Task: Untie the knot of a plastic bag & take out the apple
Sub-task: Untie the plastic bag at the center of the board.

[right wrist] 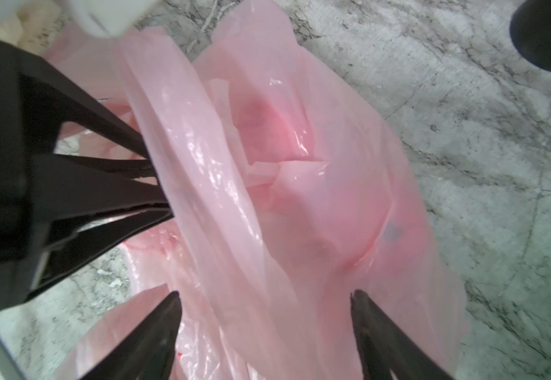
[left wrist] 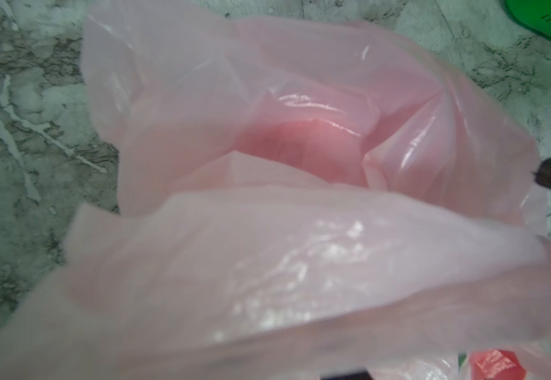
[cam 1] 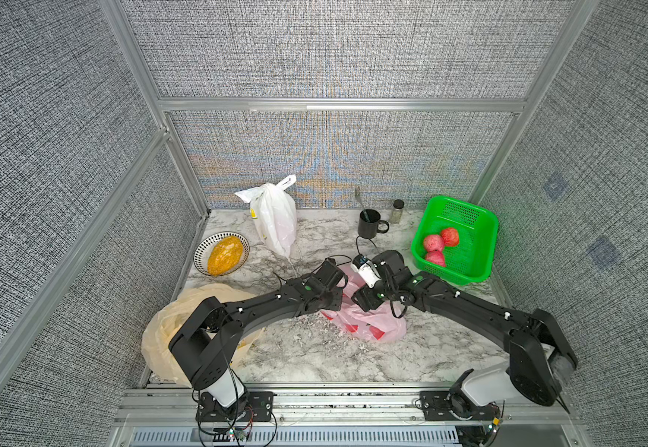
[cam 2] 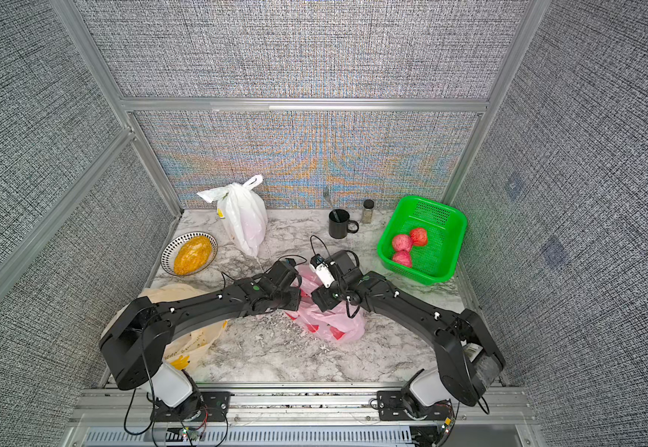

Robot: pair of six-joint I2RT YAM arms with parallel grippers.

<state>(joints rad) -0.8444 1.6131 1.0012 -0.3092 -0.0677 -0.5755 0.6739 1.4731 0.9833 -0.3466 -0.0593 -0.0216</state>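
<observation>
A pink plastic bag (cam 1: 380,325) (cam 2: 337,323) lies crumpled mid-table between both arms. In the right wrist view my left gripper (right wrist: 163,190) is part open at a fold of the bag's (right wrist: 300,197) rim. My right gripper (right wrist: 265,295) hangs open just above the film, nothing between its fingers. In the left wrist view the bag (left wrist: 267,263) fills the picture and hides the left jaws. Its mouth gapes, and a reddish round shape inside looks like the apple (left wrist: 300,144). No knot is in view on this bag.
A green basket (cam 1: 477,232) at the right holds three apples (cam 1: 440,244). At the back stand a black mug (cam 1: 368,224), a small jar (cam 1: 397,211) and a white bag (cam 1: 272,216) tied at its top. At the left are a bowl (cam 1: 202,247) and a beige bag (cam 1: 167,329).
</observation>
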